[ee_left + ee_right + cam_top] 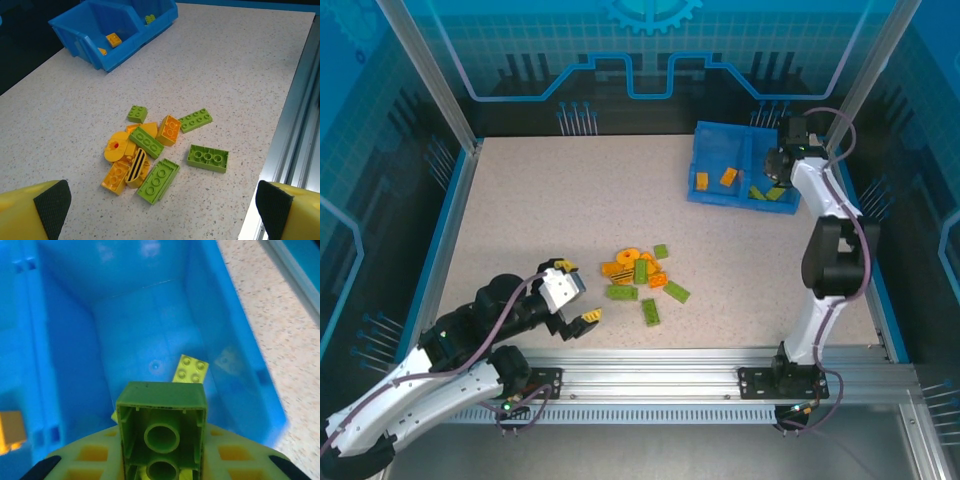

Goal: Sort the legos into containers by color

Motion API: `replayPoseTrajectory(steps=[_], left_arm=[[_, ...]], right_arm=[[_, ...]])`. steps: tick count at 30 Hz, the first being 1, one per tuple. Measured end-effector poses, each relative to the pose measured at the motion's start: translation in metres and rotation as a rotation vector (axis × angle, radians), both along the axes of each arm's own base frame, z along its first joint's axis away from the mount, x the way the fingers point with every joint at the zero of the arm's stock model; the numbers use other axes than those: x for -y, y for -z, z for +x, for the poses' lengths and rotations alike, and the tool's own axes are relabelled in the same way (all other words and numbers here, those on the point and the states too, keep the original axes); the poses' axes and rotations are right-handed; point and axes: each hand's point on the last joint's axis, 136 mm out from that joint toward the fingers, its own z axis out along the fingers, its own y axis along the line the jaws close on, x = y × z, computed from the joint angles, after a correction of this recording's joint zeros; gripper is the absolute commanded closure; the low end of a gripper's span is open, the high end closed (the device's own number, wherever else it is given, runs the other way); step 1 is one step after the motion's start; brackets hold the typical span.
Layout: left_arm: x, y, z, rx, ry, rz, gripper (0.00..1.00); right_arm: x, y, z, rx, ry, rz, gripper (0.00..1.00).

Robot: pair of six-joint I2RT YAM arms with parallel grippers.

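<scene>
A loose pile of orange and green legos (640, 275) lies on the table near the front middle. My left gripper (575, 305) hovers open just left of the pile (150, 150), nothing between its fingers (50, 205). The blue bin (715, 197) sits at the far right. Its left container holds orange bricks (728, 176) and its right one holds green bricks (760, 193). My right gripper (778, 170) hangs over the right container, shut on a green brick (162, 427) whose hollow underside faces the camera. A flat green brick (191, 370) lies on the floor below it.
An aluminium rail (720, 375) runs along the table's near edge, close to the pile. Blue-rimmed enclosure walls (440, 240) border the table. An orange brick (11, 427) shows across the divider in the neighbouring container.
</scene>
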Motion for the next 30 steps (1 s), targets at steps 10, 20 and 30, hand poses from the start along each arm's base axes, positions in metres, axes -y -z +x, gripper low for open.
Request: replayPoseTrajectory(steps=[10,20,30], left_arm=[[-0.013,0.006,0.005,0.023,-0.066,0.014,0.01],[-0.012,0.021,0.008,-0.012,-0.074,0.069,0.01],[-0.011,0.021,0.008,-0.014,-0.069,0.069,0.01]], right_arm=[[0.005,0.056,0.048,-0.122,-0.005,0.067,0.56],[0.001,0.058,0.035,-0.175,-0.015,0.113,0.5],[-0.041,-0.026,-0.061,-0.041,-0.056,0.224,0.41]])
